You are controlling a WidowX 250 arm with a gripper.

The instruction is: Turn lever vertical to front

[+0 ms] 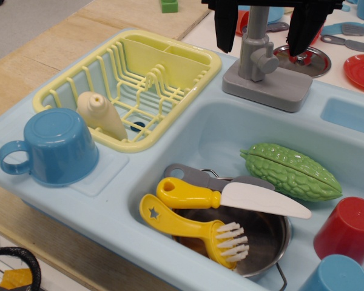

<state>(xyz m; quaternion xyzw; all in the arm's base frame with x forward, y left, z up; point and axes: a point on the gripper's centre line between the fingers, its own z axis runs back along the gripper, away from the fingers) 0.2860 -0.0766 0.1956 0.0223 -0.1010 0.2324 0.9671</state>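
The grey toy tap column (255, 51) stands on its rectangular grey base (268, 86) behind the light blue sink (188, 145). The lever (268, 62) is a short stubby grey cylinder sticking out from the column toward the front right. My gripper (262, 35) hangs open above the tap. Its two black fingers (225, 27) straddle the column, one on the left and one on the right, with their tips near lever height. Neither finger touches the lever.
A yellow dish rack (130, 85) holds a cream bottle (102, 115). A blue cup (54, 145) lies at the left. The basin holds a green bitter gourd (291, 170), a steel pot (255, 236), a yellow knife (224, 197), a yellow brush (194, 229), and red (347, 229) and blue cups. A steel lid (306, 60) and a red plate (361, 71) lie behind.
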